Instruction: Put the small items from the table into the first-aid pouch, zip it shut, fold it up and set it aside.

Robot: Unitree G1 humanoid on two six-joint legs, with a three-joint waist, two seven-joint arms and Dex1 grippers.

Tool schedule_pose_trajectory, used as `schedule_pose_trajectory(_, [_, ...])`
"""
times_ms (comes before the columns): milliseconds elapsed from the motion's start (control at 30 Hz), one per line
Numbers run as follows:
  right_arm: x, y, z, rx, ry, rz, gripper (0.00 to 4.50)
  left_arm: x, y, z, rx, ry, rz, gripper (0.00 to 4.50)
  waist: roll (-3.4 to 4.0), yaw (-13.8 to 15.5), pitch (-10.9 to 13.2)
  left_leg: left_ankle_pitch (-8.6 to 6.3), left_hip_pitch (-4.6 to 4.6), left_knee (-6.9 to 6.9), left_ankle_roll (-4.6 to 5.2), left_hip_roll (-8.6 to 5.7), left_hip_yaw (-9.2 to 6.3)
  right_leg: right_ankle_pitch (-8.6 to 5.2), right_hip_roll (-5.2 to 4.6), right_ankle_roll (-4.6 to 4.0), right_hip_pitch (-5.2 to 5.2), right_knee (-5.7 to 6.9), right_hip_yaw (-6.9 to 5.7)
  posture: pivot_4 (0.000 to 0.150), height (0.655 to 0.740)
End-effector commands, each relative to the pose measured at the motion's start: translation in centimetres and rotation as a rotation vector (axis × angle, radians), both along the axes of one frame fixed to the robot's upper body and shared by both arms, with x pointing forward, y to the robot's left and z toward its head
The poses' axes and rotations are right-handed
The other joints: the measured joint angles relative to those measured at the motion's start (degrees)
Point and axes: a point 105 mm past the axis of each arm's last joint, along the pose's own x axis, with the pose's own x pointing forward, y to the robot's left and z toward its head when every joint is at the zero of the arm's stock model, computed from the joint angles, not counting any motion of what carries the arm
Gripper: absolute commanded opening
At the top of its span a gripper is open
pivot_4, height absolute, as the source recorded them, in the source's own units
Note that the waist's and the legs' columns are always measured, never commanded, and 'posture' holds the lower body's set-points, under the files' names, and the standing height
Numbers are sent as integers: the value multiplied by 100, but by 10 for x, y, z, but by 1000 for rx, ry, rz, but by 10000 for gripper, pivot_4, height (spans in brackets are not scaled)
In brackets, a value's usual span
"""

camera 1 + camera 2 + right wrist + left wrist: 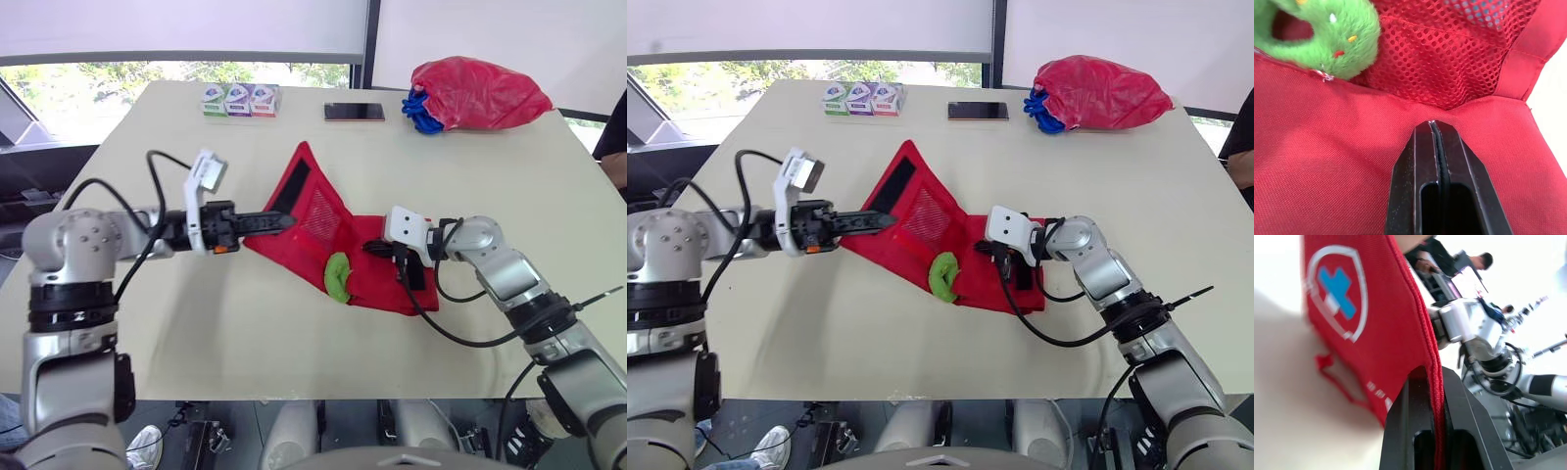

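Holding first-aid pouch point(323, 220) open
Flap is pinched by left gripper point(285, 222), base by right gripper point(374, 248); green plush ring point(339, 275) is lodged by the mesh; table point(245, 333) lies open in front.

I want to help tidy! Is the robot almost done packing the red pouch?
Not yet. The green fuzzy ring already lies on the opened pouch. The left fingers pinch the flap up; the right fingers press the other end. Still on the table: three small boxes. Zipping, folding and setting aside are left.

Bright daylight from the window point(186, 73), soft shadows.
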Motion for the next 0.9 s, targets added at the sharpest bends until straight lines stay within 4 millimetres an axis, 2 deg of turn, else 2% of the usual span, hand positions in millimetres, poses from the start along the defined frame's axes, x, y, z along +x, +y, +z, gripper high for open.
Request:
schedule_pose_trajectory(33, [3, -18, -35, -64, 104, -91, 412, 0, -26, 17, -63, -78, -116, 0, 0, -2, 0, 0, 0, 1, 0, 0, 0, 1, 2, 2, 0, 0, 1, 1500, 7400])
schedule_pose_trajectory(333, [7, -21, -37, 7, 115, -161, 412, 8, -69, 4, -106, -79, -246, 0, 0, 7, -3, -3, 2, 5, 6, 0, 1, 4, 12, 7, 3, 1, 7, 1500, 7400])
schedule_pose_trajectory(433, [8, -21, -24, 121, 129, -199, 412, 11, -75, 0, -143, -67, -261, 0, -1, 6, -3, -4, 4, 5, 7, 0, -1, 4, 13, 6, 7, 1, 7, 1500, 7400])
schedule_pose_trajectory(533, [6, -27, 4, 293, 162, -240, 412, 11, -79, -2, -160, -70, -278, 0, 9, 6, 3, -3, 0, 5, 6, 1, -5, 4, 13, 6, 6, 1, 5, 1500, 7400])
schedule_pose_trajectory(733, [-24, -59, 52, 477, 203, -211, 412, 16, -89, -7, -176, -77, -299, 0, 32, 91, 17, -8, -30, 5, 14, -5, -32, 4, 1, 7, -5, -9, -18, 1500, 7400])
schedule_pose_trajectory(833, [-38, -85, 61, 461, 171, -245, 412, 16, -97, -12, -171, -63, -320, 0, 34, 93, 19, -17, -37, 6, 30, -9, -31, 3, 0, 9, -7, -18, -16, 1500, 7400])
schedule_pose_trajectory(900, [-48, -111, 66, 469, 113, -295, 412, 13, -105, -18, -158, -50, -347, 0, 34, 135, 19, -19, -39, 4, 34, -11, -34, 2, 0, 11, -6, -22, -20, 1500, 7400])
